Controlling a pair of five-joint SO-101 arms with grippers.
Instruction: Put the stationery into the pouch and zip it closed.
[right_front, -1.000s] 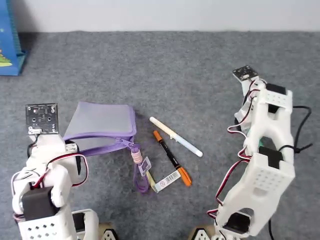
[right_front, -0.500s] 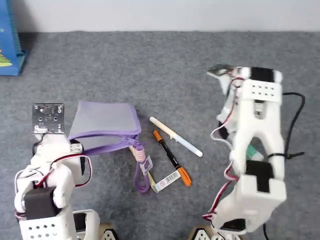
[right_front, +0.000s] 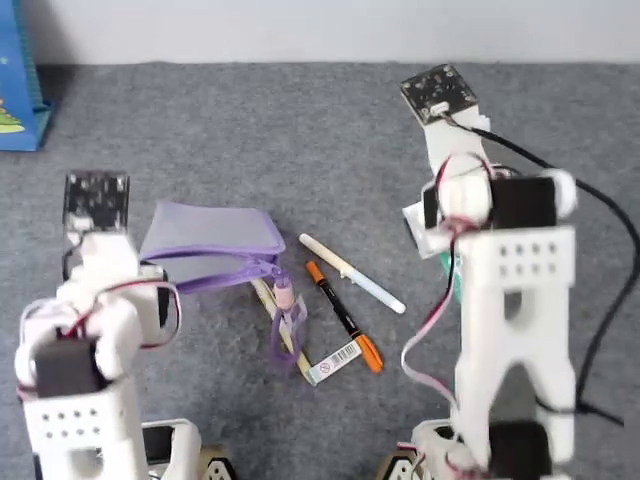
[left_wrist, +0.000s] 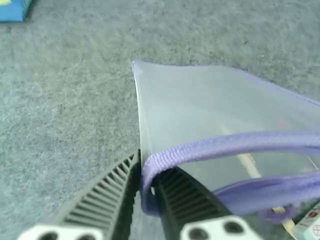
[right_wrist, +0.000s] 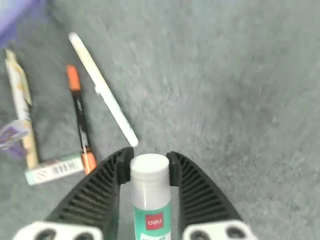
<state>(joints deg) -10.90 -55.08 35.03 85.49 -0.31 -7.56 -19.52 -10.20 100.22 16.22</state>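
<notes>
Pouch (right_front: 205, 238): purple and translucent, lying on the grey felt surface (right_front: 300, 130) in front of the left arm, its zip undone and its mouth turned toward the loose stationery. Left gripper (left_wrist: 150, 169): fingers closed on the purple zip edge at the pouch's near corner, one finger on either side of the rim. Right gripper (right_wrist: 148, 156): clamped around a glue stick (right_wrist: 150, 195) with a white cap and a green label, held above the surface just beside the end of the white pen (right_wrist: 102, 90). White pen and orange marker (right_front: 343, 315): lying side by side but apart, between the pouch and the right arm. Cream-coloured stick (right_front: 268, 300): lying at the pouch's mouth, under the purple strap (right_front: 283, 345) of the zip pull. Labelled white block (right_front: 336, 360): touching the marker's orange end. Blue box (right_front: 18, 85): at the far edge on the left arm's side, well apart from the rest.
</notes>
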